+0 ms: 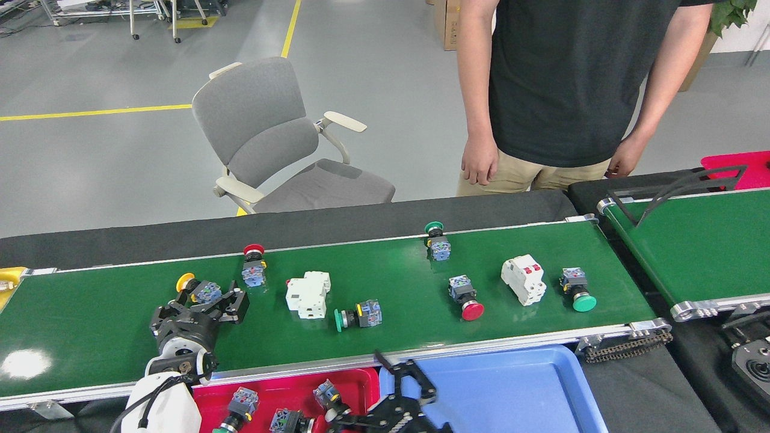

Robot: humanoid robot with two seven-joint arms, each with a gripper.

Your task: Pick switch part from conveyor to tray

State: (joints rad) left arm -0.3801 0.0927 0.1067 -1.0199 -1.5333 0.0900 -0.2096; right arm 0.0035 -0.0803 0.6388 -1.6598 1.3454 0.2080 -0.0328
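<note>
A long green conveyor [120,313] with silver side rails runs across the view, carrying a scatter of switch parts. The left end effector [201,305] hovers over the near-left part of the belt, its dark fingers spread apart, and a yellow-capped switch part [197,289] lies on the belt right at its fingertips, just beyond them; whether they touch it cannot be told. A little to the right, near the far rail, stands a red-capped switch part [253,266], and next to that lies a white breaker block [307,293]. Just right of the block and nearer the robot lies a green-capped switch part [358,316] on its side. Farther right on the belt are another green-capped part [437,242] by the far rail, a red-capped part [466,298], a second white breaker [524,279] and a green-capped part [578,290] near the belt's right end. The right end effector [400,391] sits low at the bottom edge, over the seam between a red tray [355,380] and a blue tray [517,385], with its fingers spread and nothing between them. The red tray holds several switch parts [328,394], the closest just left of this end effector. Beyond the conveyor stand a grey chair [271,144] and a person [565,84] in a black shirt.
</note>
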